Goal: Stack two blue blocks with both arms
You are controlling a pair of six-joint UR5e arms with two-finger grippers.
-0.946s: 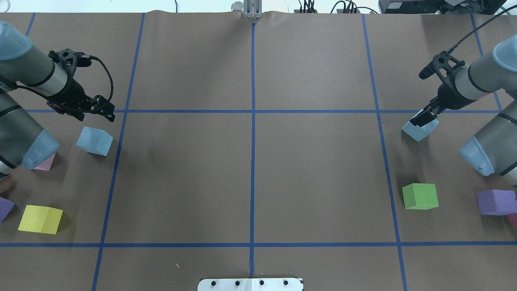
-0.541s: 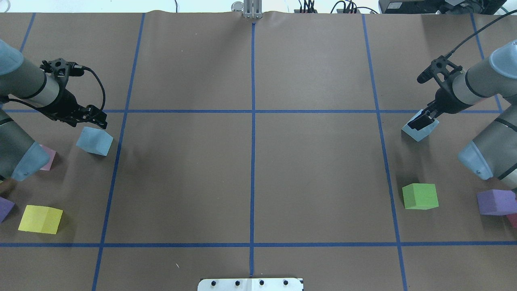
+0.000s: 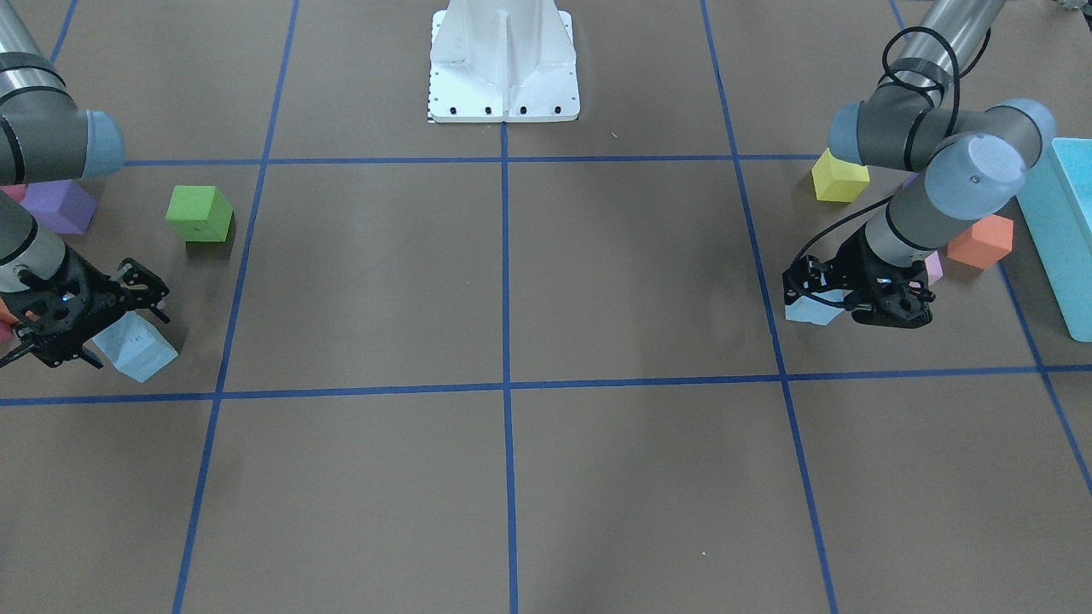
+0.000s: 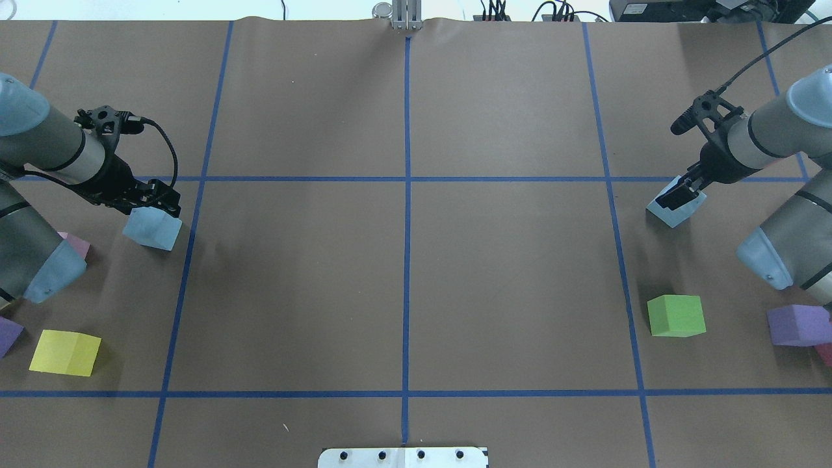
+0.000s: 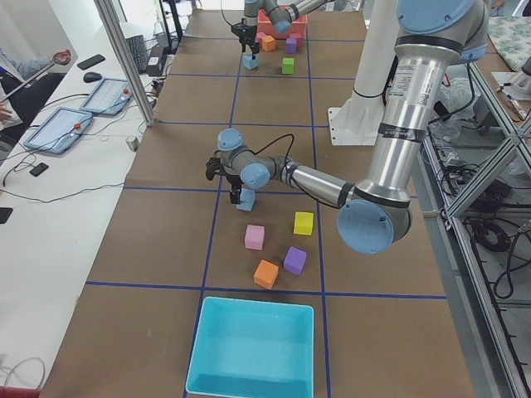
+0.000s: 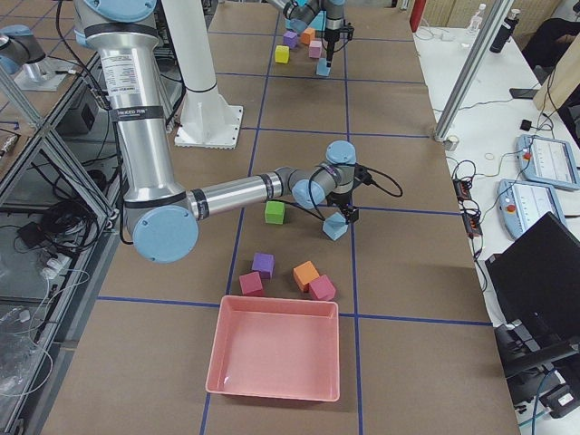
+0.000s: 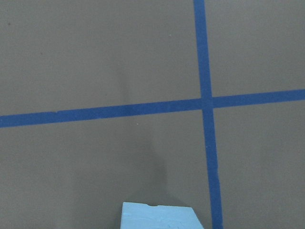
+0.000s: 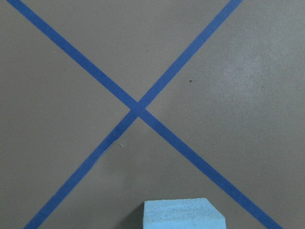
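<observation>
One pale blue block sits on the brown table at the left. My left gripper is low over it, open, with its fingers on either side of the block's top. The block also shows in the front view and at the bottom of the left wrist view. The other blue block sits at the right, also seen in the front view and the right wrist view. My right gripper is low over it and open. Both blocks rest on the table.
A pink cube, a yellow cube and a purple cube lie near the left arm. A green cube and a purple cube lie near the right arm. A turquoise bin and an orange cube are beyond the left arm.
My left gripper swung back a little, then came down over its blue block. My right gripper sank slightly toward its block, then stayed. Neither block has moved.
</observation>
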